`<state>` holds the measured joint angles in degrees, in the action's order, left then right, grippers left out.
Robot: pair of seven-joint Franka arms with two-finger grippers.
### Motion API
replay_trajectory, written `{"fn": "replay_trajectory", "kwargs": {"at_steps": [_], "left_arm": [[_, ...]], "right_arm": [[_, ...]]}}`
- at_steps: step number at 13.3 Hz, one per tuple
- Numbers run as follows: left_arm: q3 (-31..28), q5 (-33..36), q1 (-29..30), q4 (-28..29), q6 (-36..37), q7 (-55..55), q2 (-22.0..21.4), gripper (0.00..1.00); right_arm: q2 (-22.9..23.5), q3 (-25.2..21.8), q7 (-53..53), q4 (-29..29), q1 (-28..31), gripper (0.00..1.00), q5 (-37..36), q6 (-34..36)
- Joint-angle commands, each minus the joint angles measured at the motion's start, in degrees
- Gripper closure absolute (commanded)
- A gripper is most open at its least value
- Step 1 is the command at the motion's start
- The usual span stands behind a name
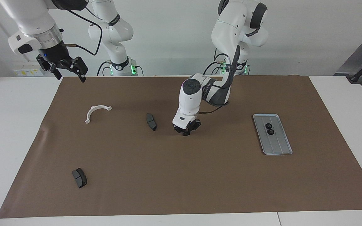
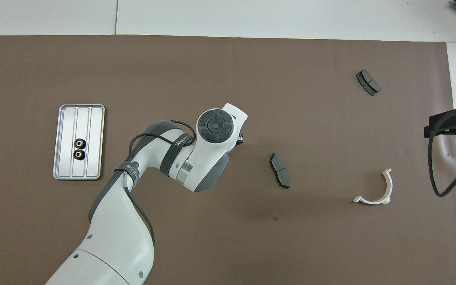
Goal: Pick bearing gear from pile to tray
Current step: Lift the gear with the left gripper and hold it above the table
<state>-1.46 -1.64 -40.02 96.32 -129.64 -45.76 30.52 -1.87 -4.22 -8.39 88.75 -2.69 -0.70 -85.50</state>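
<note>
My left gripper (image 1: 185, 132) is low over the middle of the brown mat with its fingertips partly open at the mat's surface. No bearing gear can be made out between them; in the overhead view the wrist hides all but a dark bit of the gripper (image 2: 240, 138). Two black bearing gears (image 1: 269, 129) (image 2: 79, 148) lie in the silver tray (image 1: 277, 147) (image 2: 93, 158) toward the left arm's end. What shows of the pile is a white half-ring bracket (image 1: 96, 112) and two dark pads (image 1: 151, 121) (image 1: 79, 178). My right gripper (image 1: 68, 71) waits open, raised over the mat's corner.
The brown mat (image 1: 200, 175) covers most of the white table. One pad (image 2: 280, 176) lies beside the left gripper; the other pad (image 2: 368, 82) lies farther from the robots. The bracket (image 2: 376, 190) lies toward the right arm's end, clear of the right arm's cable.
</note>
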Motion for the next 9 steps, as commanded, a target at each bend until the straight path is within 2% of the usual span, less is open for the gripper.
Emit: {"fn": "replay_trajectory", "kwargs": {"at_steps": [1, 5, 7, 9], "left_arm": [[-0.6, 0.7, -0.9, 1.5, -1.9, -0.7, 0.3, 0.74], [-0.6, 0.8, -0.8, 1.5, -2.5, -0.7, 0.3, 0.74], [-0.6, 0.8, -0.8, 1.5, -2.5, -0.6, 0.3, 0.92], [-0.6, 1.5, -0.8, 1.5, -2.7, -0.6, 0.3, 0.97]], "right_arm": [[-1.6, 0.3, 1.9, 1.7, 0.8, 0.0, 1.5, 0.1], [-1.6, 0.3, 1.9, 1.7, 0.7, 0.0, 1.5, 0.1], [-1.6, 0.3, 1.8, 1.7, 0.7, 0.0, 1.5, 0.1], [-1.6, 0.3, 1.9, 1.7, 0.7, 0.0, 1.5, 0.1]]}}
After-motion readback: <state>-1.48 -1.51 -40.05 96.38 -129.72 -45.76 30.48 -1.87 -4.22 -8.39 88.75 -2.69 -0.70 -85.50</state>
